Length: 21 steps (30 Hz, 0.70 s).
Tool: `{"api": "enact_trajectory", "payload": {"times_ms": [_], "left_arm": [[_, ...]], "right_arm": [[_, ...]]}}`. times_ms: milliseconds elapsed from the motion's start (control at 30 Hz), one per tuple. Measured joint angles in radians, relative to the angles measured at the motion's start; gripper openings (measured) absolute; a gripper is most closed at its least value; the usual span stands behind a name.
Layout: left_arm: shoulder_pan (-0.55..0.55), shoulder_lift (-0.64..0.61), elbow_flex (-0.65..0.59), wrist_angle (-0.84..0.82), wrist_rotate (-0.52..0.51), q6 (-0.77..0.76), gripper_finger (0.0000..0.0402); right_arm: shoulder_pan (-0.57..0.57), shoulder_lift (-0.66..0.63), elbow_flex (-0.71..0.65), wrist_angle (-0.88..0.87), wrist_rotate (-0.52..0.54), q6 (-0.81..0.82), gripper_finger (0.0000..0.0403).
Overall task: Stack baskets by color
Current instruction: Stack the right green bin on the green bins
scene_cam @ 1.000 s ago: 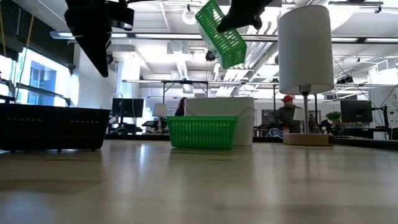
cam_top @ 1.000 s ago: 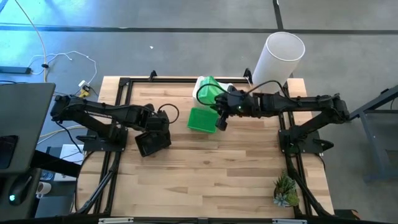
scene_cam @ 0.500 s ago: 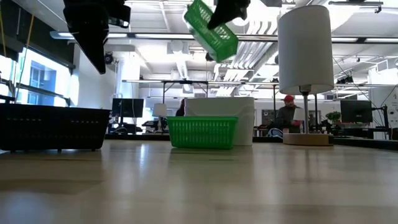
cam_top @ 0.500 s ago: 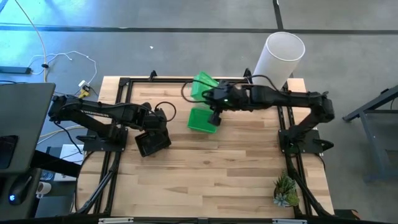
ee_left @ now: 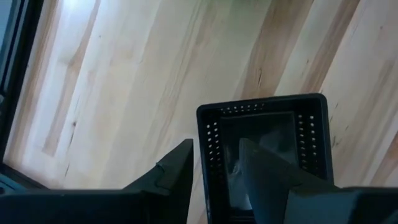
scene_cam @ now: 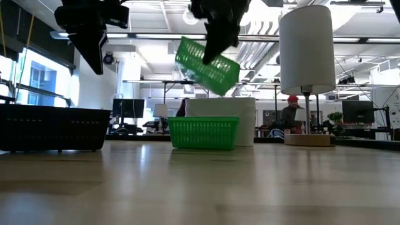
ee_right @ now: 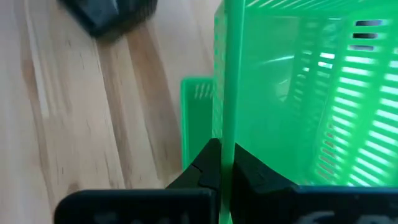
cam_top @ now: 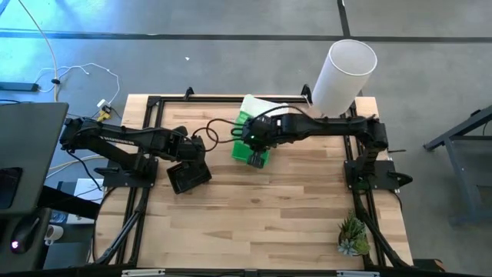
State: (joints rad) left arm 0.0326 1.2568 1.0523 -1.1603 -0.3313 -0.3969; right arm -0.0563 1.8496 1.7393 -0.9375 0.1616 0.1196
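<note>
I am holding a green basket [scene_cam: 207, 58] in the air with the right gripper [ee_right: 222, 163], its fingers pinched tight on the basket's thin rim. In the low view the basket is hanging tilted, clear of the table, above a second green basket [scene_cam: 204, 132] that is sitting flat on the wooden table [cam_top: 269, 208]. From above, the right arm is reaching across toward the table's middle, and the lifted basket is showing over the resting one near the far edge. A white basket [scene_cam: 225, 119] is standing just behind the green one on the table, and part of it is peeking out beyond the right arm in the high view. On the other side, I am keeping the left gripper [ee_left: 214, 168] in the air over a black mesh basket [ee_left: 264, 149], which is resting on the table; its fingers are standing partly apart and gripping nothing, and through the wrist camera I am looking straight down into the black basket's open top. A tall white cylinder [cam_top: 344, 75] is standing at the far right corner, and a small potted plant [cam_top: 353, 235] is sitting near the right front corner.
</note>
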Motion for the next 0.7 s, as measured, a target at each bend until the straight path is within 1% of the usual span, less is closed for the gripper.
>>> {"api": "enact_trajectory", "payload": {"times_ms": [233, 700], "left_arm": [[0.000, 0.000, 0.000, -0.001, -0.002, 0.016, 0.0117], [0.000, 0.001, 0.000, 0.000, -0.003, 0.016, 0.0117]], "right_arm": [[0.002, 0.063, 0.000, -0.026, -0.066, 0.019, 0.0000], [0.005, 0.148, 0.000, -0.064, -0.058, -0.013, 0.0000]]}}
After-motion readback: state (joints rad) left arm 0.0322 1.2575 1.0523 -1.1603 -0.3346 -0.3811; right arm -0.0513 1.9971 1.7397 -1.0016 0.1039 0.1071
